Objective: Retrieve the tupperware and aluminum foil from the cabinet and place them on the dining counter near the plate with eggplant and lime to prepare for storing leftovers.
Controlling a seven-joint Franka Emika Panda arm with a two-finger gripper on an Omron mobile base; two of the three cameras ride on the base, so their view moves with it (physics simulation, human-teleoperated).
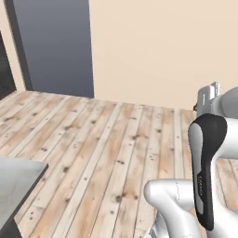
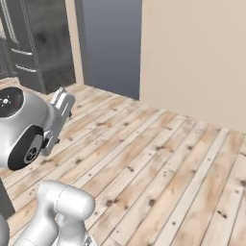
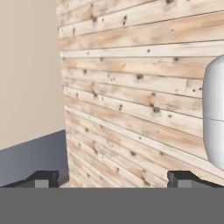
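My gripper (image 3: 113, 180) is open, its two dark fingertips (image 3: 43, 179) set far apart with nothing between them. It looks along a bare wooden plank floor (image 3: 140, 87) and a beige wall (image 3: 26, 65). The hand sits high on the folded arm, at the right of the left base view (image 1: 208, 97) and at the left of the right base view (image 2: 60, 103). The tupperware, aluminum foil, cabinet, plate, eggplant and lime are all out of view.
A beige wall (image 1: 162, 46) with a blue-grey panel (image 1: 56, 46) closes off the far side of the floor. A tall dark grey appliance (image 2: 33, 43) stands at the far left. The corner of a grey slab (image 1: 14, 186) juts in at the lower left.
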